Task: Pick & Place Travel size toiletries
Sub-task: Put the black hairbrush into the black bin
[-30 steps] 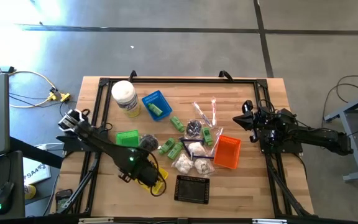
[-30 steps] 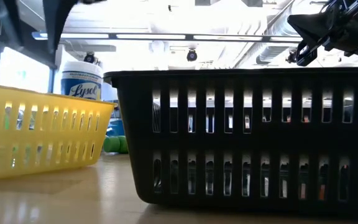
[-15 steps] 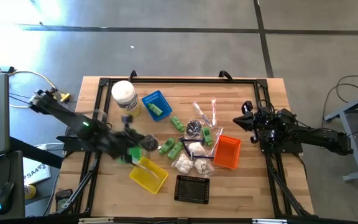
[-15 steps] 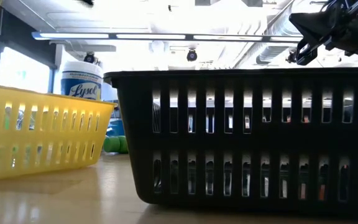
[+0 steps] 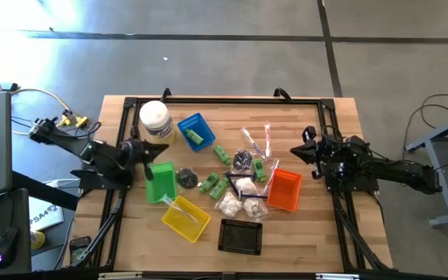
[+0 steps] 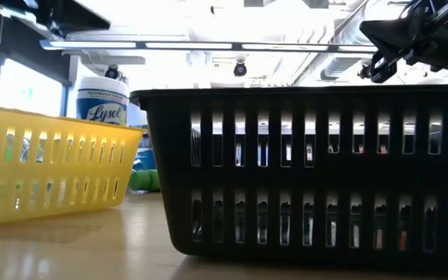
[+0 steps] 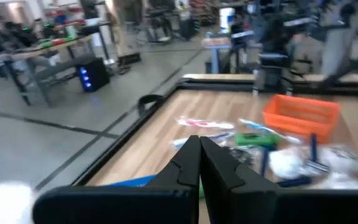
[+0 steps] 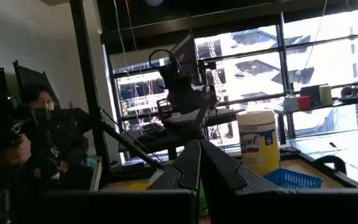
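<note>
Left gripper [image 5: 155,148] pulled back to the 9 o'clock side of the counter [image 5: 302,233], above the green basket [image 5: 159,172], fingers pressed together with nothing between them (a second ago: low over the yellow basket [image 5: 186,218] at 7 o'clock, jaws apart). Clear-wrapped stick [image 5: 179,208] now lying in the yellow basket, so probably a drop just completed and the arm retreating. Right gripper [image 5: 300,149] parked at 3 o'clock, closed, empty, unmoved. Remaining toiletries [image 5: 238,185] clustered at counter centre: green bottles, white packets, wrapped sticks, razors; one green bottle [image 5: 195,138] in the blue basket [image 5: 187,124] at 11 o'clock. Orange basket [image 5: 285,190] at 4 o'clock, black basket [image 5: 239,236] at 6, white jar [image 5: 155,121] at 10. Most of the pile unsorted; next reach likely back to centre.
</note>
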`<action>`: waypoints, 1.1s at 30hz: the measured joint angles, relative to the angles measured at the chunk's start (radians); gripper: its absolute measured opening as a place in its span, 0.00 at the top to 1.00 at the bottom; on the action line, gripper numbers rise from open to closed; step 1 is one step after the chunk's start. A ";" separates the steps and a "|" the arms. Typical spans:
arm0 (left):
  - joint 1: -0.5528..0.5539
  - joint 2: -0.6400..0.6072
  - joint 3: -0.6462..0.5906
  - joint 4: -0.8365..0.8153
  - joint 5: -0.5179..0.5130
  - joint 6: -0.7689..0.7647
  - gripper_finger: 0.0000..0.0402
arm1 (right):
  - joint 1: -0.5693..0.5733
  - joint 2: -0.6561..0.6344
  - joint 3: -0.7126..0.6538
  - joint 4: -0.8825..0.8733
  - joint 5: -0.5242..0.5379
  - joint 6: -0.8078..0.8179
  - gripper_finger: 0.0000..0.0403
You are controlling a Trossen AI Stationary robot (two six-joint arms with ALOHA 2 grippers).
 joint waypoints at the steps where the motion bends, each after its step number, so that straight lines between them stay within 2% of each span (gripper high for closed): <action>1: 0.015 -0.034 -0.020 -0.003 -0.001 0.004 1.00 | 0.000 0.000 0.000 0.007 0.019 -0.012 0.99; 7: 0.093 -0.191 -0.098 -0.003 0.026 0.003 1.00 | 0.000 0.000 0.000 0.014 0.157 -0.064 0.99; 11: 0.139 -0.262 -0.126 0.004 0.072 0.046 1.00 | 0.000 0.000 0.000 0.007 0.174 -0.085 0.99; 16: 0.195 -0.332 -0.184 0.017 0.097 0.045 1.00 | 0.000 0.000 0.000 -0.091 0.173 -0.069 0.99; 19: 0.217 -0.350 -0.234 0.069 0.147 0.046 1.00 | 0.000 0.004 0.000 -0.144 0.168 -0.064 0.99; 23: 0.246 -0.355 -0.309 0.187 0.177 0.057 1.00 | 0.000 0.010 0.000 -0.130 0.166 -0.106 0.99; 26: 0.257 -0.354 -0.329 0.221 0.268 0.052 1.00 | 0.000 0.010 0.000 -0.120 0.170 -0.121 0.99; 33: 0.255 -0.354 -0.377 0.220 0.279 0.021 1.00 | 0.000 0.010 0.000 -0.122 0.165 -0.087 0.99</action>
